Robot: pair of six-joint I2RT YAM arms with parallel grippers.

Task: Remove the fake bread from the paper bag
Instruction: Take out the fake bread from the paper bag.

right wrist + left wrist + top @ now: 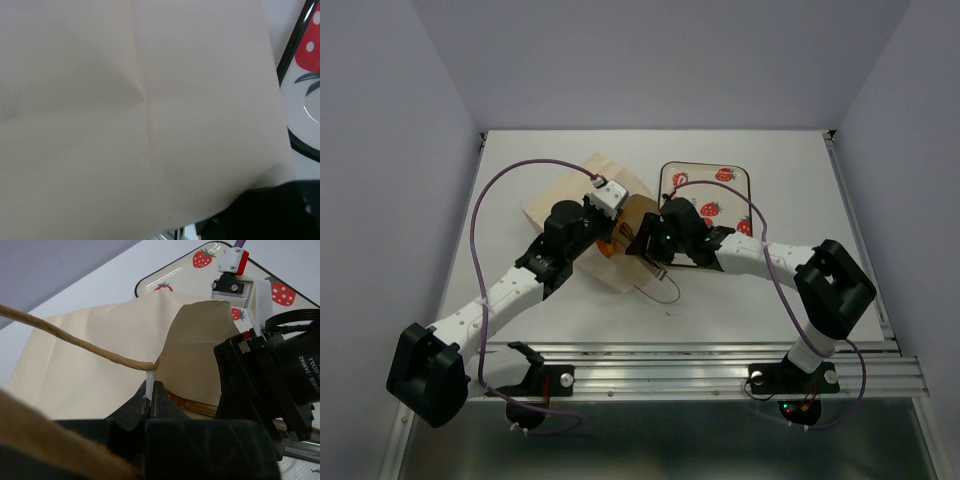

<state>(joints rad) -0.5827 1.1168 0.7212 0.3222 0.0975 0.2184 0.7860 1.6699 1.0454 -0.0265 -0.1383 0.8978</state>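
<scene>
1. The paper bag lies on its side on the table, left of the strawberry tray. Its mouth faces near and right, towards the two arms. I think it is laid this way so that both claws can reach the opening.
2. The left gripper is clenched on the rim of the bag, at the place where the cord handle joins the paper. A thin pale strip of paper shows between its fingers. This grip seems meant to lift the upper wall, and in the left wrist view the opening does stand up like a small tent.
3. The right gripper is at the mouth of the bag, opposite the left one. Its wrist camera sees almost only beige paper, very close, with the tray edge at the right. Its claw is partly open.
4. Of the fake bread, only a small orange patch shows in the top view, at the mouth just beside the left claw. The other pieces are hidden, probably inside.
5. The left arm stretches from the near left corner towards the centre, bent at the elbow. The right arm reaches from the near right across the near part of the tray, low over it.
</scene>
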